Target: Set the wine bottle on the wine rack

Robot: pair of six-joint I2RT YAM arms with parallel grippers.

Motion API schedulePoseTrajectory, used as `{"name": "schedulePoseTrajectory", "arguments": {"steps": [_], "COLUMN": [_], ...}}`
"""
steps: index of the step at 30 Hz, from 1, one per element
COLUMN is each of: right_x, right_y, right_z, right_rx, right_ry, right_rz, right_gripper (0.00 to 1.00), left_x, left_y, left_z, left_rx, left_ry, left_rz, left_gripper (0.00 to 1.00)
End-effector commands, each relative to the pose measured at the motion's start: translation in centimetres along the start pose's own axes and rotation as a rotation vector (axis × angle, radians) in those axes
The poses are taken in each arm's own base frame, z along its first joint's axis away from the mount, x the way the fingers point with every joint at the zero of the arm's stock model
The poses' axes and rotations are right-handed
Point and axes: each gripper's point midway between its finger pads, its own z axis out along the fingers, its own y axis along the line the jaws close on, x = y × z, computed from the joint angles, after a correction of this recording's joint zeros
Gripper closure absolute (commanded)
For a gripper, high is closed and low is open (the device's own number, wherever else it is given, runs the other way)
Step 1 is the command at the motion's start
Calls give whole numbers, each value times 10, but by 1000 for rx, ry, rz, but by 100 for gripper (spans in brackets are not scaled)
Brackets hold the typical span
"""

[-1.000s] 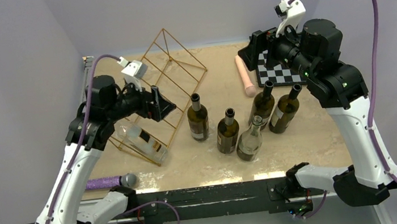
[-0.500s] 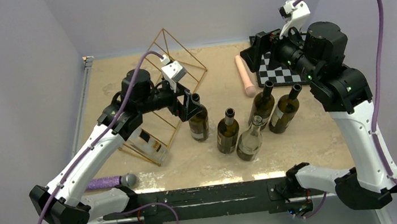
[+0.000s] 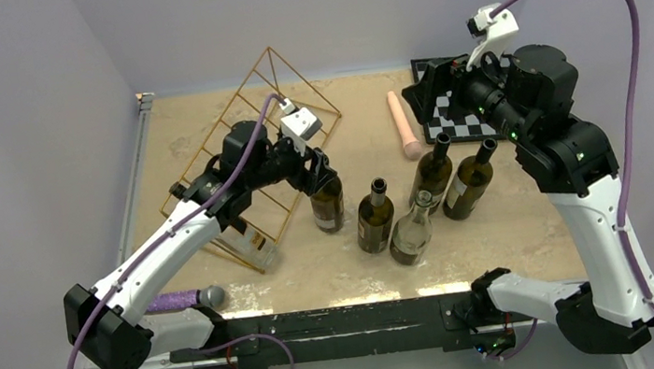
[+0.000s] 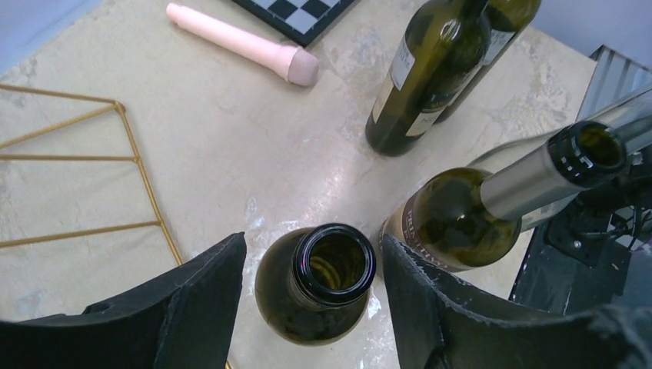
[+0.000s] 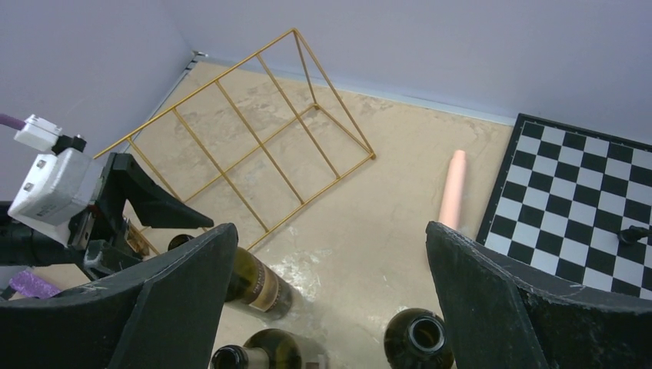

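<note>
The gold wire wine rack (image 3: 248,147) stands at the back left, with a clear bottle (image 3: 240,233) lying in its lower near slot. It also shows in the right wrist view (image 5: 254,146). My left gripper (image 3: 320,174) is open and straddles the neck of the leftmost standing dark wine bottle (image 3: 326,201). In the left wrist view the bottle's mouth (image 4: 334,265) sits between the spread fingers (image 4: 207,300), with gaps on both sides. My right gripper (image 3: 421,98) is open and empty, raised near the chessboard's left edge.
Several other bottles stand in a cluster to the right: one dark (image 3: 375,221), one clear (image 3: 411,231), two dark (image 3: 432,176) (image 3: 467,184). A pink cylinder (image 3: 405,125) lies beside the chessboard (image 3: 457,121). A purple microphone (image 3: 182,300) lies at the near left edge.
My left arm has swung right from the rack to the leftmost standing bottle, its open fingers now round the neck. My right arm has drifted slightly right.
</note>
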Motion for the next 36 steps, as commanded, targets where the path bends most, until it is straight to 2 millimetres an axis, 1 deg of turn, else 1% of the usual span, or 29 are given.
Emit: {"name": "schedulePoseTrajectory", "arguments": {"steps": [1,4,6,8,10,12,13,16,19,23,24,27,32,36], "right_x": [-7,-6,-6,-5,-5,-5,-5,-5,-5,-6,-7,-7,-6,-6], "right_y": [-2,-2,-2,-2,-2,-3,-5,-5,-5,-4,-4,-4,-3,-4], "right_z": [-7,-7,-8,-8,-9,-9,-9,-9,-9,-8,-8,-6,-3,-1], "right_rx": [18,19,18,19,19,19,31,35,33,29,28,25,25,26], "right_ry": [-35,-34,-34,-31,-33,-31,-34,-37,-37,-37,-37,-36,-32,-29], "right_rz": [8,7,7,3,3,1,2,0,0,0,1,2,5,4], "right_gripper": [3,3,3,3,3,3,3,3,3,3,3,3,3,3], "left_x": [2,6,6,4,0,-3,-5,-15,-31,-57,-61,-70,-65,-55], "left_y": [6,8,8,9,9,11,12,17,26,41,41,51,78,93], "left_z": [6,8,10,11,10,8,6,-2,-13,-36,-40,-58,-90,-112], "left_rx": [-29,-31,-31,-34,-39,-54,-63,-108,-183,-319,-335,-430,-656,-798], "left_ry": [-17,-13,-15,-24,-35,-41,-49,-70,-102,-150,-160,-191,-200,-175], "left_rz": [36,35,36,37,40,43,47,48,18,-66,-87,-151,-261,-315], "left_gripper": [31,35,43,55,73,93,100,100,100,100,100,100,100,100]}}
